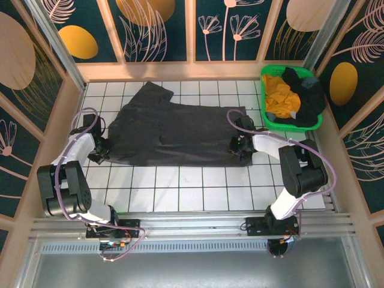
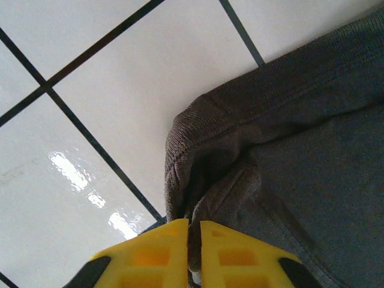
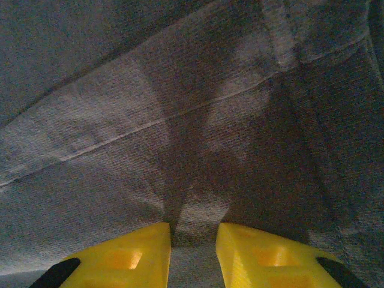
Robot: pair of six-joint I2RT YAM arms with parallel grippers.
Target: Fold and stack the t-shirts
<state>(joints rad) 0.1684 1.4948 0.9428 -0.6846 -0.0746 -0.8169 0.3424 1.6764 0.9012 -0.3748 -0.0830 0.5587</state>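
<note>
The left gripper (image 2: 194,223) has its 2 yellow fingers (image 2: 153,252) pressed almost together on a pinch of the charcoal t-shirt (image 2: 300,150), right at a ribbed, hemmed corner that bunches and curls up out of the slot between them. Seen from overhead, this left gripper (image 1: 102,153) sits at the end of the charcoal t-shirt (image 1: 174,129) that lies farthest from the green basket (image 1: 294,126). The right gripper (image 3: 193,231) stands a little wider, and the same cloth (image 3: 180,90) lies flat beneath the gap between its yellow fingers (image 3: 258,255), so it is not pinching the shirt; a stitched seam runs across the fabric just beyond. From above, the right gripper (image 1: 239,144) is at the shirt's edge nearest the basket, close beside the basket's near corner. The shirt lies spread out, with some wrinkles, on the white tiled table (image 1: 180,186), stretching away from the basket between the 2 grippers. Inside the basket a mustard-yellow t-shirt (image 1: 281,96) lies crumpled against a black t-shirt (image 1: 306,90).
</note>
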